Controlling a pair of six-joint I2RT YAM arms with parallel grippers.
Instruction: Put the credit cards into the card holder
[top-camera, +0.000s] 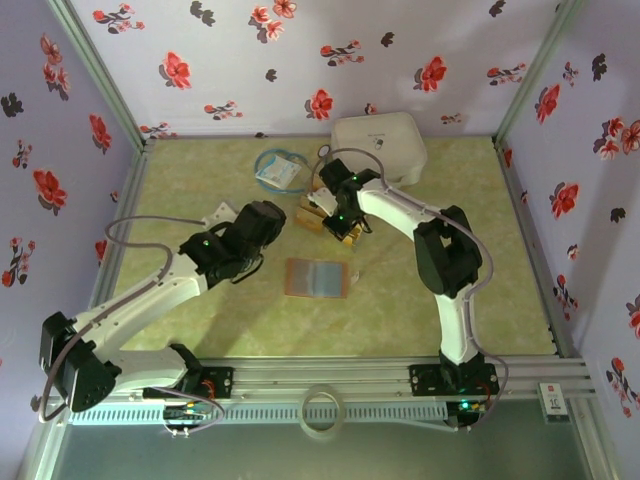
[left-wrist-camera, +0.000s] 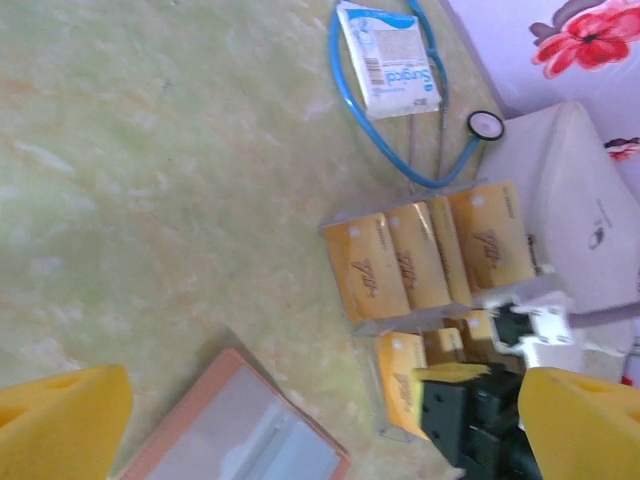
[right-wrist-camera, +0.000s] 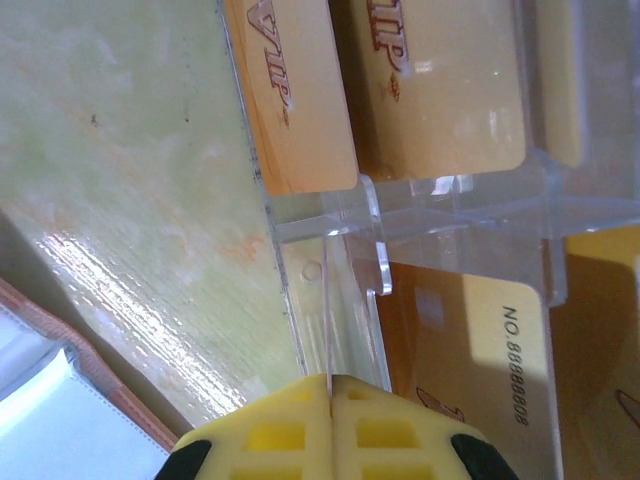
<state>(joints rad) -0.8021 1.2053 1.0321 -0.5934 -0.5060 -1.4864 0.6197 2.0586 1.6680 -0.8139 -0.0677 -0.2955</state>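
Scene: A row of credit cards (top-camera: 322, 215) is pictured standing in a clear tray (right-wrist-camera: 450, 200) at mid-table, in front of a white case (top-camera: 380, 145). None is seen yet in the card holder (top-camera: 318, 278).
Right gripper (right-wrist-camera: 330, 415): Shown closed at the tray's near end, with its yellow pads pressed together. A thin clear wall of the tray runs into the seam, and whether a card is pinched there cannot be told.
Left gripper (left-wrist-camera: 320, 425): Held wide open just left of the cards, with nothing between its fingers.
Card holder: Laid open and flat, grey-blue inside upward, nearer the arm bases than the cards and roughly between the two arms.
Key relation: The cards lie directly ahead of the right jaws, their long sides running along the fingers' reach. The right arm is judged the nearer.
Next move, as judged: A single card is to be caught by its short edge and carried back toward the holder.
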